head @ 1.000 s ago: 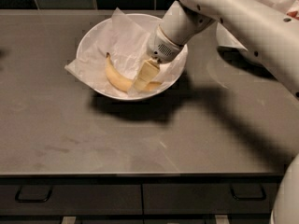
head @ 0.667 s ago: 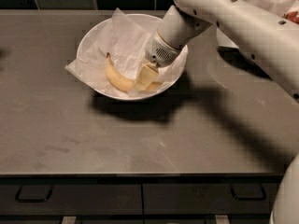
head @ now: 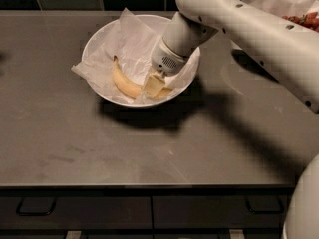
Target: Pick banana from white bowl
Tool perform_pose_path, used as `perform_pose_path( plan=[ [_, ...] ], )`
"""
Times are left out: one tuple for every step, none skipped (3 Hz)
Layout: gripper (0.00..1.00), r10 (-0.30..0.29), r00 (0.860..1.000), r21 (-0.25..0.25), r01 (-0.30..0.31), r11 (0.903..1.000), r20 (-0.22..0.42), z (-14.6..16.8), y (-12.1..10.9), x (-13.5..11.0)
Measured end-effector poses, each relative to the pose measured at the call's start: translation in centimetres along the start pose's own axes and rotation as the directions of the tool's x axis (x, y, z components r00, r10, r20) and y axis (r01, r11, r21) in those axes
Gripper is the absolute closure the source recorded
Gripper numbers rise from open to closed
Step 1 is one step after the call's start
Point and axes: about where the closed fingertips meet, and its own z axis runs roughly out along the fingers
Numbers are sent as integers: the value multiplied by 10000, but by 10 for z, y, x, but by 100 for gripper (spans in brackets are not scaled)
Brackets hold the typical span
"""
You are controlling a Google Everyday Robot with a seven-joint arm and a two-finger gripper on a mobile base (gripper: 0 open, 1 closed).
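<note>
One banana (head: 122, 81), partly hidden behind end effector (head: 153, 85), in white bowl (head: 97, 40).

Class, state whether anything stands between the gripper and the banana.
Nothing visible does: the gripper is inside the white bowl, right at the banana's right half, with the paper lining beneath them.

White arm (head: 239, 24), end effector (head: 153, 85) in bowl (head: 92, 41)

The gripper (head: 154, 85) hangs low over a dark grey counter (head: 75, 143) with drawers (head: 94, 212) and black handles (head: 34, 213) below and dark wall tiles (head: 70, 1) behind.
</note>
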Motion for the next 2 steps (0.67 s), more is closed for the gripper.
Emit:
perform_pose_path(
  plan=[
    [74,-4,10000,7,4,10000,-6,0,0,0],
    [97,-46,9999,114,44,9999,95,-4,2,1]
  ],
)
